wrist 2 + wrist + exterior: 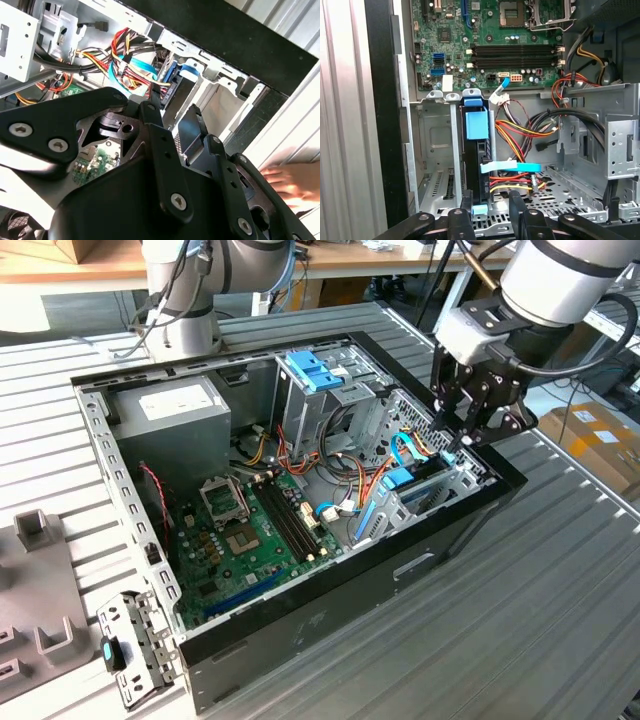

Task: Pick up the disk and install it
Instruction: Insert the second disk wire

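Grey ribbed tabletop (560, 610), open black computer case (330, 610) lying across its middle, grey plastic fixture (40, 625) and small metal bracket (135, 650) near one corner

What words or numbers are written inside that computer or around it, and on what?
No text here reads clearly.
White sticker on the grey power supply: print too small to read.
Green motherboard: white markings, too small.
Labels on the cardboard box: blurred.
Blue carrier of the disk: no text visible.
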You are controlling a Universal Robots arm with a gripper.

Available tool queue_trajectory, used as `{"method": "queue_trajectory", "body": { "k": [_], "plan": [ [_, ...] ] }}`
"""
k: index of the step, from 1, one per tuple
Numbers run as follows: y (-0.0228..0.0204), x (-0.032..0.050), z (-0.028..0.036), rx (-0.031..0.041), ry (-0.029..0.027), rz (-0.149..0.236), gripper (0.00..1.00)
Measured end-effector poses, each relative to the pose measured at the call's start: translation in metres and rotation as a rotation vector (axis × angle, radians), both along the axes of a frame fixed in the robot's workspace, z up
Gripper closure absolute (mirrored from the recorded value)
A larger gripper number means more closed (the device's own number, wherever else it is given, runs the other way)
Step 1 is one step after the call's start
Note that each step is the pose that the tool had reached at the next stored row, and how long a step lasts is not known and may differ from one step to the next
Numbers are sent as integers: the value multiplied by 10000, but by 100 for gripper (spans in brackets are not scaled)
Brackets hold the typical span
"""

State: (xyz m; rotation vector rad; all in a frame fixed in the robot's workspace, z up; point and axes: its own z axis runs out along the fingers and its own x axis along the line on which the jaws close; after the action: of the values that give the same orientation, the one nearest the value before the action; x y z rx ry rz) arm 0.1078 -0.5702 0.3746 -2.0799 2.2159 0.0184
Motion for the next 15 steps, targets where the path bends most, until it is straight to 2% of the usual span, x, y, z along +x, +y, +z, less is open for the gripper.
{"method": "queue_trajectory", "body": {
  "k": [1, 5, 11, 15],
  "plan": [
    [0, 0, -1, 2, 177, -1, 58],
    [0, 0, -1, 1, 184, 0, 58],
    [-1, -157, -4, 3, 184, -1, 58],
    [0, -170, -3, 1, 184, 0, 58]
  ]
}}
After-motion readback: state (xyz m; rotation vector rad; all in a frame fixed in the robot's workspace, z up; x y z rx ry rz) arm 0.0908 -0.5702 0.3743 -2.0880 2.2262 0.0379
